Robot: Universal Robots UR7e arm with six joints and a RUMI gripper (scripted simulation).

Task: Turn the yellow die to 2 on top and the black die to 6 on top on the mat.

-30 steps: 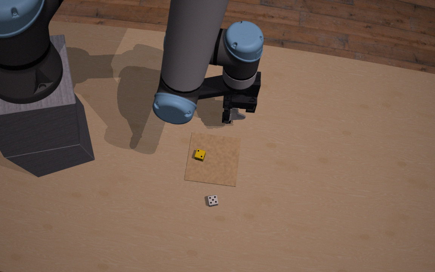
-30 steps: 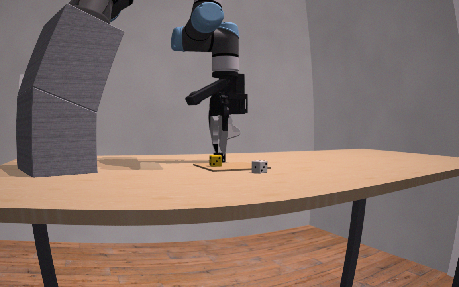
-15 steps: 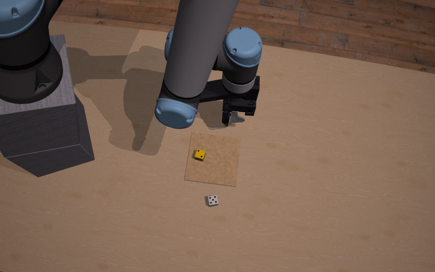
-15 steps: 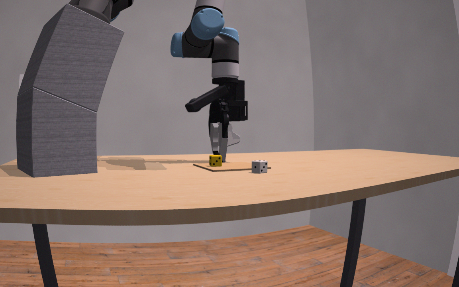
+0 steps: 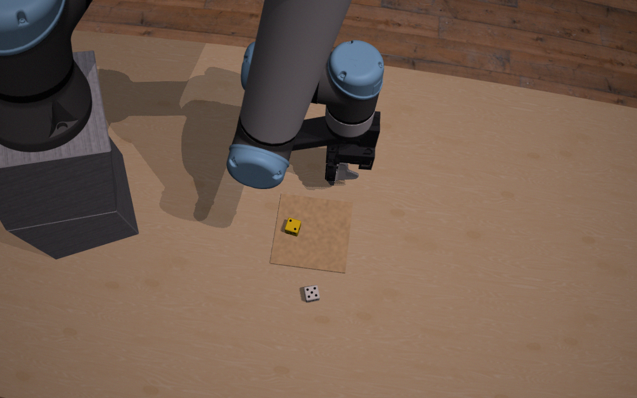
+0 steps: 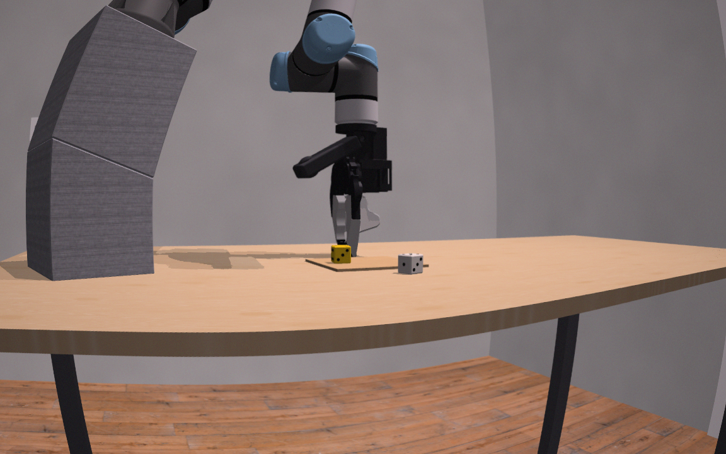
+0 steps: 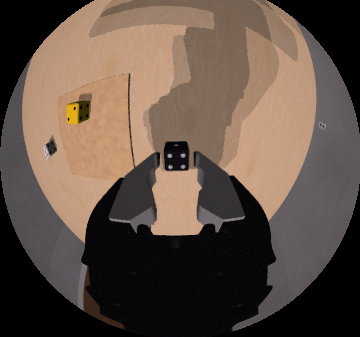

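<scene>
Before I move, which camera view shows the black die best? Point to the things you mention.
The wrist view: the black die (image 7: 176, 156) sits between the open fingertips of the gripper (image 5: 339, 177) (image 6: 347, 248) (image 7: 176, 153), a four-pip face in plain sight. The top view doesn't show it. In the exterior view I can't pick it out behind the yellow die (image 5: 292, 225) (image 6: 341, 253) (image 7: 74, 113) and fingers.
</scene>
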